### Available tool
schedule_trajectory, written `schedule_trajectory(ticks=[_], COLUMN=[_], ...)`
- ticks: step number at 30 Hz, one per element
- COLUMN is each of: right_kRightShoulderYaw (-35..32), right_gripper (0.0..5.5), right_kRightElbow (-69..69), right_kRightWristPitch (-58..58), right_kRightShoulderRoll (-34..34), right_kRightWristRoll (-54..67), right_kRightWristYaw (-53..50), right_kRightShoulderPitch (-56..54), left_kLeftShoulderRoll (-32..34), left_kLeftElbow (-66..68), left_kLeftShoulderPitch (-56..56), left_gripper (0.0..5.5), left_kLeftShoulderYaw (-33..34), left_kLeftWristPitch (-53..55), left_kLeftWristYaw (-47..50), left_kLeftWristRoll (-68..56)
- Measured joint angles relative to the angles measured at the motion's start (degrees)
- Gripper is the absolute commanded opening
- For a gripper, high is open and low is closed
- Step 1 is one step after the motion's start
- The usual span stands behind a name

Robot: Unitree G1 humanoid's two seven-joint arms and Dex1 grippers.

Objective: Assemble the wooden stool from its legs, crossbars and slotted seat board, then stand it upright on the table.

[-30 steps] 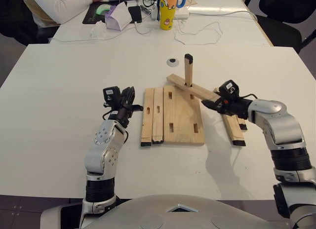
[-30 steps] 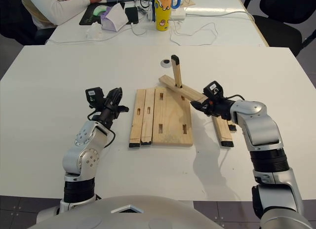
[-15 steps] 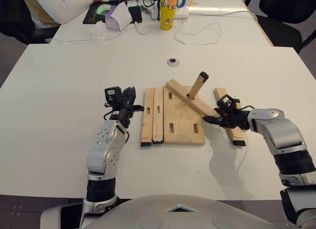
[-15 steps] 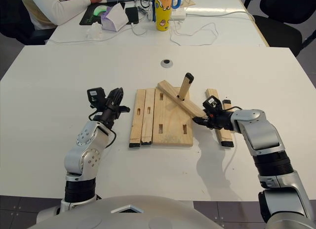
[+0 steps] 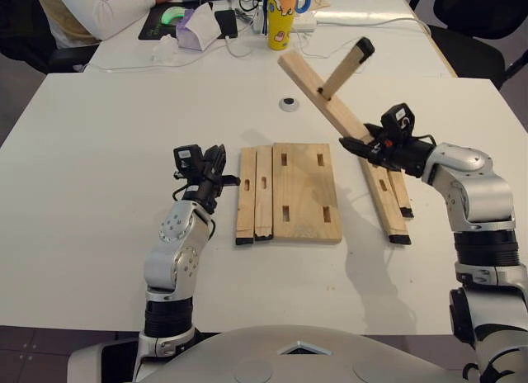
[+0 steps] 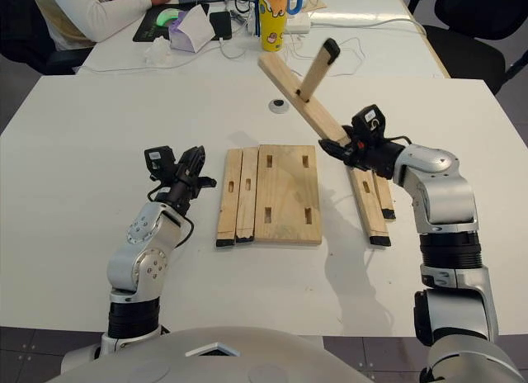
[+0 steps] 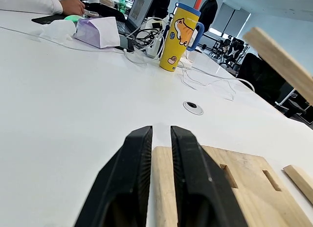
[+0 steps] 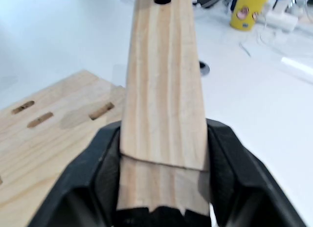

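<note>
Two tools on the table (image 5: 99, 160), so start at the left: what is yours doing there?

Your left tool (image 5: 216, 158) hangs just beside the two narrow slats (image 5: 254, 193), its fingers drawn nearly together on nothing.

And the flat parts?

Slats and slotted seat board (image 5: 307, 193) lie side by side, touching, slots up, with their long axes running straight away from you.

Where is the piece you are working on?

Your right tool (image 5: 355, 144) is clamped on the near end of a leg (image 5: 318, 94) held in the air. Its long axis climbs away from you and to the left, toward the yellow cup (image 5: 281, 20). A black-capped crossbar (image 5: 346, 63) juts from it, up and to the right. Another leg and another crossbar lie flat on the table beneath that arm.
</note>
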Motion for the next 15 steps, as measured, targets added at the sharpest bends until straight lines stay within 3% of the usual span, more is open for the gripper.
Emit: schedule_trajectory(ticks=[3,10,15], right_kRightShoulderYaw=[1.0,2.1,2.2], right_gripper=[2.04,2.04,2.04], right_kRightElbow=[-2.8,-7.0,-9.4], right_kRightWristPitch=[-5.8,-7.0,-6.9], right_kRightShoulderRoll=[0.2,0.9,0.9], right_kRightWristRoll=[-0.5,1.5,3.9], right_kRightWristYaw=[1.3,4.3,6.6], right_kRightShoulderPitch=[0.0,1.6,2.7], left_kLeftShoulderRoll=[-0.2,-0.6,-0.7], left_kLeftElbow=[-2.4,-7.6,-7.4], left_kLeftShoulderPitch=[0.0,0.0,-0.1], left_gripper=[0.99,2.14,2.90], left_kLeftShoulderYaw=[2.3,7.4,8.3], left_kLeftWristPitch=[3.1,6.1,3.6], left_kLeftWristYaw=[-1.3,-1.0,1.3], left_kLeftWristRoll=[-10.5,-45.1,-55.8])
